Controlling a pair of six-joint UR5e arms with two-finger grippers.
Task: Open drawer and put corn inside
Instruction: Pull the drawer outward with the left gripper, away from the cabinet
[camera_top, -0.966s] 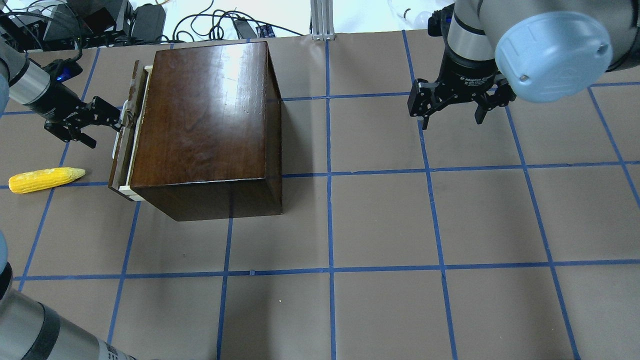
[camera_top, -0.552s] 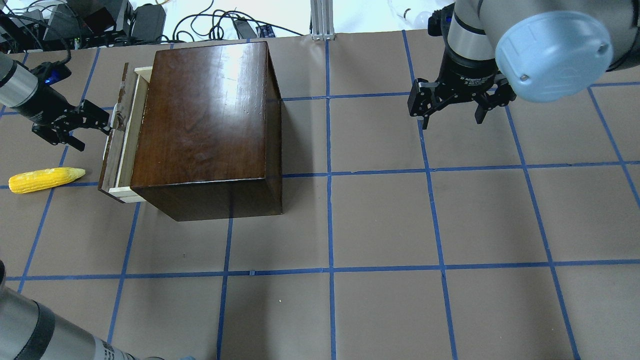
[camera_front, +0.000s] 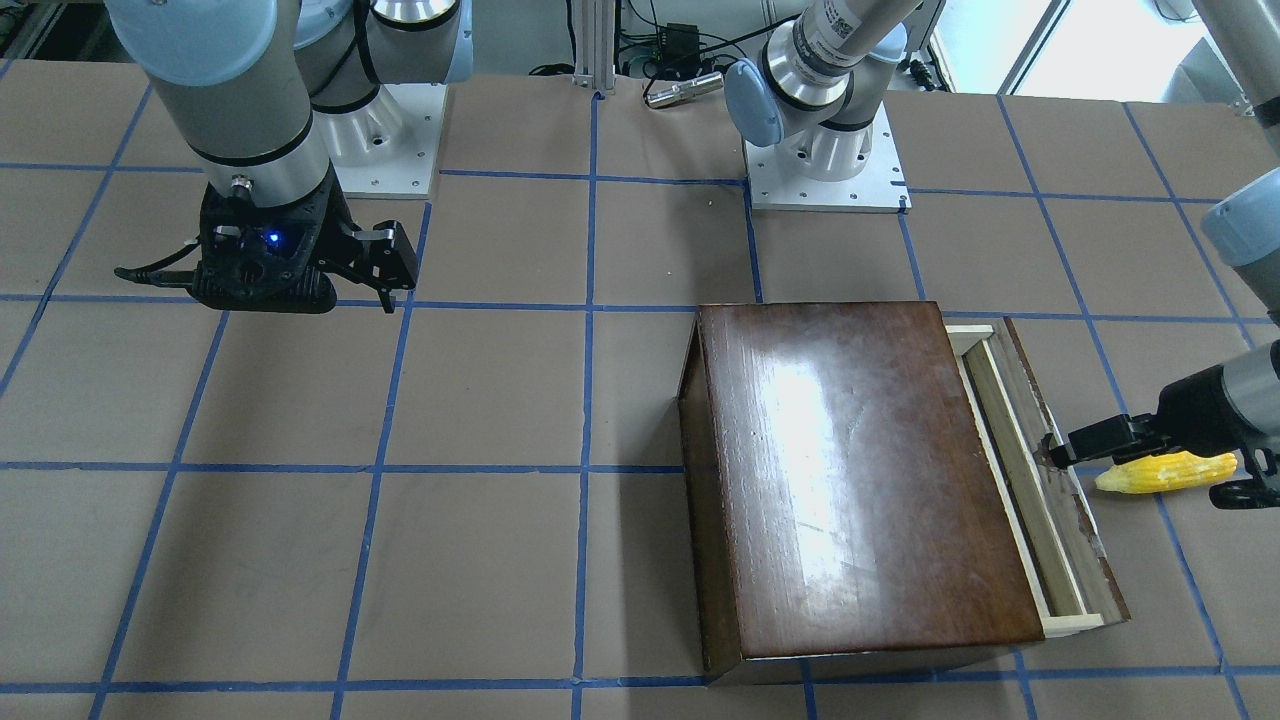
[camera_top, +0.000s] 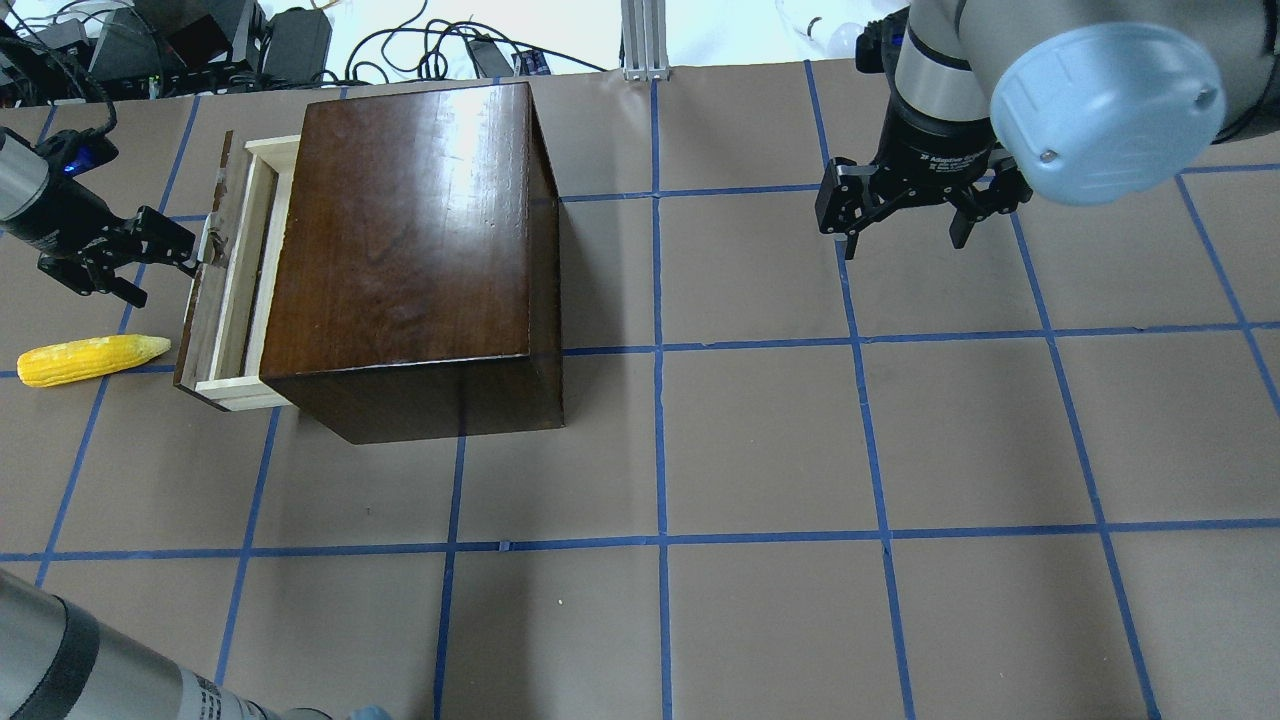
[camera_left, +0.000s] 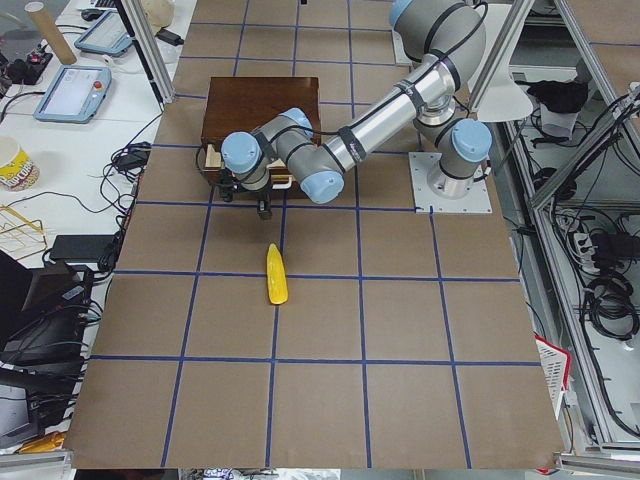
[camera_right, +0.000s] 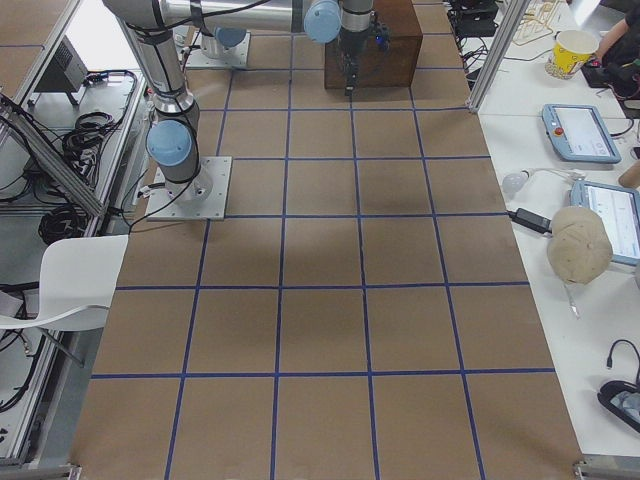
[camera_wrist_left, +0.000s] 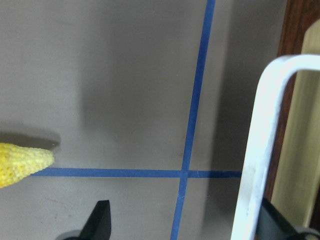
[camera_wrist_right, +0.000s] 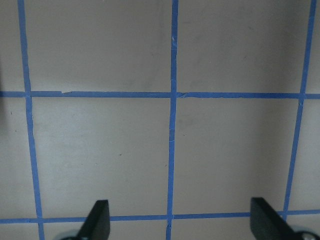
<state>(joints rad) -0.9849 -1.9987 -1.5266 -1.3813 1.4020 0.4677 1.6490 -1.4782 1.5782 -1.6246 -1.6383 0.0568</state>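
Observation:
The dark-brown box (camera_top: 400, 230) stands at the far left of the table. Its drawer (camera_top: 245, 285) is pulled partly out to the left and shows pale wood inside. My left gripper (camera_top: 170, 278) is open. One finger is hooked behind the drawer's white handle (camera_wrist_left: 260, 150), and the other finger (camera_wrist_left: 101, 220) is clear of it. The yellow corn (camera_top: 90, 358) lies on the table just left of the drawer front, near the gripper; its tip shows in the left wrist view (camera_wrist_left: 20, 162). My right gripper (camera_top: 905, 240) is open and empty, far right above the table.
The table is brown paper with a blue tape grid (camera_top: 660, 345). Cables and equipment (camera_top: 200, 40) lie beyond the far edge behind the box. An aluminium post (camera_top: 645, 40) stands at the back middle. The robot bases (camera_front: 825, 160) are at the near side.
My left gripper has moved left with a finger in the handle, and the drawer has slid further out of the box. The corn and the right arm have not moved.

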